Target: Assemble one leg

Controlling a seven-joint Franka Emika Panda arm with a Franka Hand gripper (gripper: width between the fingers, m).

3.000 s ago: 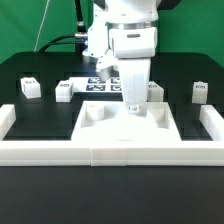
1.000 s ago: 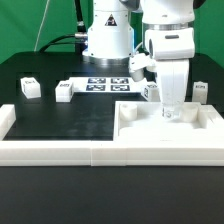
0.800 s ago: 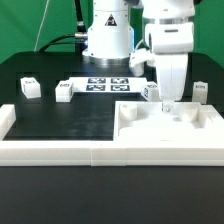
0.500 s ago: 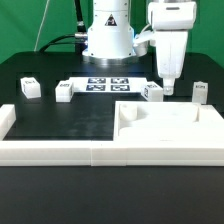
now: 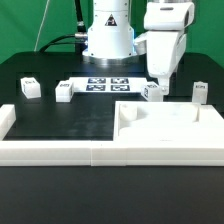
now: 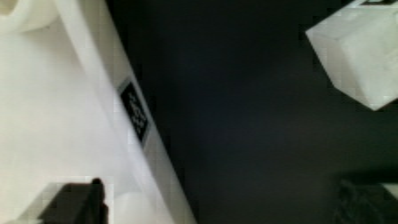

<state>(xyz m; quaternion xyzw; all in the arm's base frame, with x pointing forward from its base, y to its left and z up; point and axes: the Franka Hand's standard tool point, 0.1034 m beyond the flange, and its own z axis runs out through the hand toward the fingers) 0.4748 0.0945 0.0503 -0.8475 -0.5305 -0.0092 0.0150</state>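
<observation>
The white body (image 5: 166,124), a large flat piece with one large recess and round corner posts, lies at the front on the exterior view's right, against the white rail. Several small white legs with tags stand behind it: two on the left (image 5: 30,87) (image 5: 64,90), one by the body's far edge (image 5: 152,91), one at the right (image 5: 199,91). My gripper (image 5: 161,82) hangs open and empty above the body's far edge, next to the third leg. In the wrist view the gripper (image 6: 222,203) shows its dark fingertips (image 6: 71,203) far apart, over the body's edge (image 6: 45,110) and black table, with a leg (image 6: 365,55) beyond.
The marker board (image 5: 108,84) lies flat at the back centre in front of the arm's base (image 5: 108,35). A white rail (image 5: 50,150) runs along the front and sides of the black table (image 5: 60,120).
My gripper has moved to the right, let go of the body and lifted off it. The body stays where it was slid, at the right.
</observation>
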